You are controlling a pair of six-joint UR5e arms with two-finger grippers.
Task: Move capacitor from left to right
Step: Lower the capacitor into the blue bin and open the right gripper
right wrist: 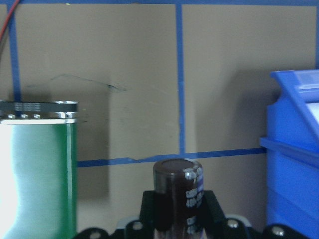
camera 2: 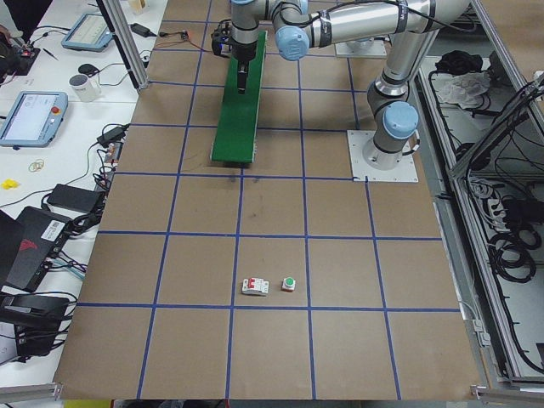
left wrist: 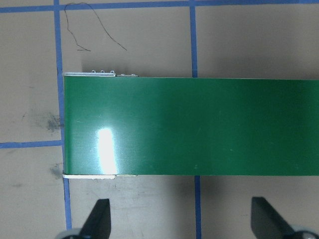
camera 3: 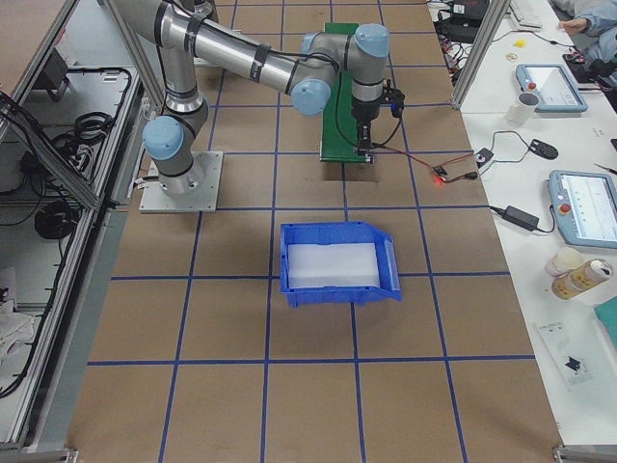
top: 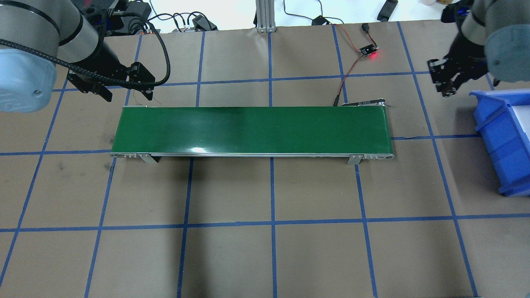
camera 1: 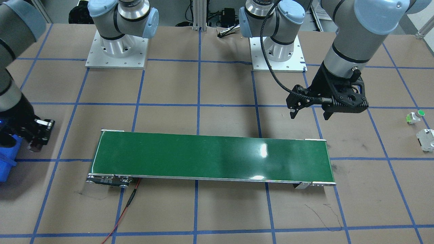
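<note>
Holds the capacitor (right wrist: 178, 191) pinched in the right gripper (top: 446, 85), with the fingers drawn in narrowly on its dark body. Has its long axis running up the wrist view, standing out of the fingers with the flat top end uppermost. Needs no reach, then: already in hand and off the tabletop (right wrist: 124, 64).

Places it past the right end of the green conveyor belt (right wrist: 40, 174), between that end and the blue bin (right wrist: 291, 169). Finds the bin to the capacitor's right in the wrist view, near but not beneath it. In the overhead view, sets the right gripper just off the bin's nearest corner, short of the rim. Probably calls for a short sideways carry over that rim before any release.

Shows only a white floor inside the bin in the exterior right view; cannot tell whether anything small lies there.

Has the left gripper (left wrist: 182, 221) well apart at the belt's other end, fingers spread wide and holding nothing, hanging just beside the belt's long edge.
</note>
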